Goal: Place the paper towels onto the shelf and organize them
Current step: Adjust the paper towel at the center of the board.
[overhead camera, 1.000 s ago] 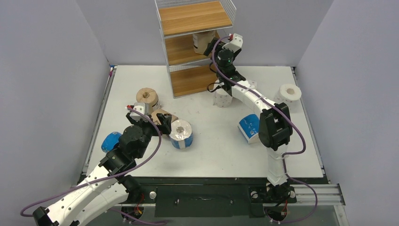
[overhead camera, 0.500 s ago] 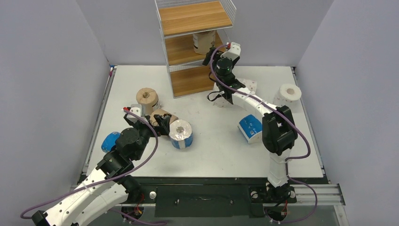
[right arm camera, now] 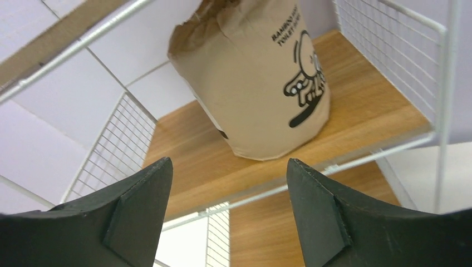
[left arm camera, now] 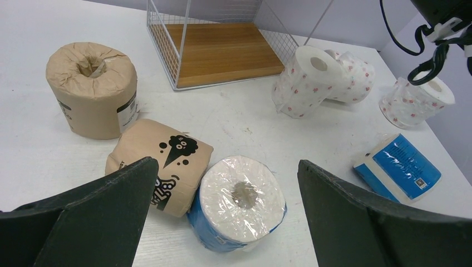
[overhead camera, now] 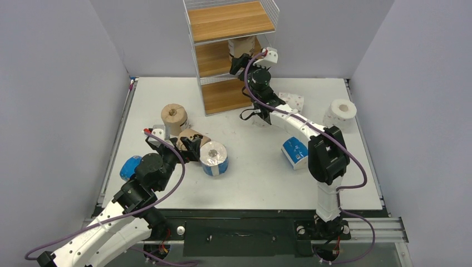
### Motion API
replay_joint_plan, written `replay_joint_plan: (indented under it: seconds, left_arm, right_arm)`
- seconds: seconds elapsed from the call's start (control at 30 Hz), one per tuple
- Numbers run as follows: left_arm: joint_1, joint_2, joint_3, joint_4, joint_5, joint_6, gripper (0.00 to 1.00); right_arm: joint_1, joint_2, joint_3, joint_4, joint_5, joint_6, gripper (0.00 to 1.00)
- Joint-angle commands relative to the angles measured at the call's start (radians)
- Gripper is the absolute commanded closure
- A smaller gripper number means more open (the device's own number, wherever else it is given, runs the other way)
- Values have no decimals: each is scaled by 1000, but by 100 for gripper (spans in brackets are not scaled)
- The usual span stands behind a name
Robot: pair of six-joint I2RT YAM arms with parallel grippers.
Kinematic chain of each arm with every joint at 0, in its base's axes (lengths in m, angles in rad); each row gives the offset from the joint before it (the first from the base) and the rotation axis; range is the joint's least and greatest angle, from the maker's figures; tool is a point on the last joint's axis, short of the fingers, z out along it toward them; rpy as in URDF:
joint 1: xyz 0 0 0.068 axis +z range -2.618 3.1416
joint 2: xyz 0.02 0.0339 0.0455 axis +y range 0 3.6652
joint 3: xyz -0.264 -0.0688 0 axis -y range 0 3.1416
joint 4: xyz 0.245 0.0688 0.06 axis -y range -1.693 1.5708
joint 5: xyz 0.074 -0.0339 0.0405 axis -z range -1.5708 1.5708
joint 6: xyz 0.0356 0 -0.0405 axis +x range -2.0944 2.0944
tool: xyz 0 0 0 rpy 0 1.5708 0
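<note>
Shelf: light wooden boards in a thin white wire frame (overhead camera: 231, 19), at the tabletop's (overhead camera: 250, 178) far edge.
Shelved roll: tan crinkled-paper roll (right arm camera: 256, 83), upright on the middle tier, toward its right mesh side, with bare board to its left.
Right gripper (right arm camera: 228, 167): jaws spread, empty, at that tier's front edge, short of the roll.
Left gripper (left arm camera: 225, 167): jaws wide, empty, over a lying tan roll (left arm camera: 161, 164) touching a glossy blue-wrapped roll (left arm camera: 239, 203).
Tabletop rolls: upright tan roll (left arm camera: 92, 89) near; white spotted rolls (left arm camera: 311, 78) beside the shelf's foot.
</note>
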Motion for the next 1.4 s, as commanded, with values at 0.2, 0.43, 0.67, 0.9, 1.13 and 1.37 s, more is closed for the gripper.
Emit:
replay_joint_plan:
  seconds: [0.2,0.43,0.67,0.9,1.13,1.37]
  left_arm:
    - [3,-14,0,9,9,-9,4]
    - [3,-8,3,8,4,-8,4]
    - [2,-9,-3,13,-1,-3,4]
    - [3,-12,-6,8,-15,3,4]
    - [4,-5,-2,1,-22,7,4]
    - [5,7,0,0,-24,9,4]
  right_arm:
    - [-3,122,142,136,-65,98,34]
    - [-15,176,191,137,-53,163,37]
    - [-42,222,234,142,-21,252,38]
    - [-68,260,280,122,6,304,38]
    - [-97,285,297,104,35,346,38]
    - [-114,291,311,98,47,355,37]
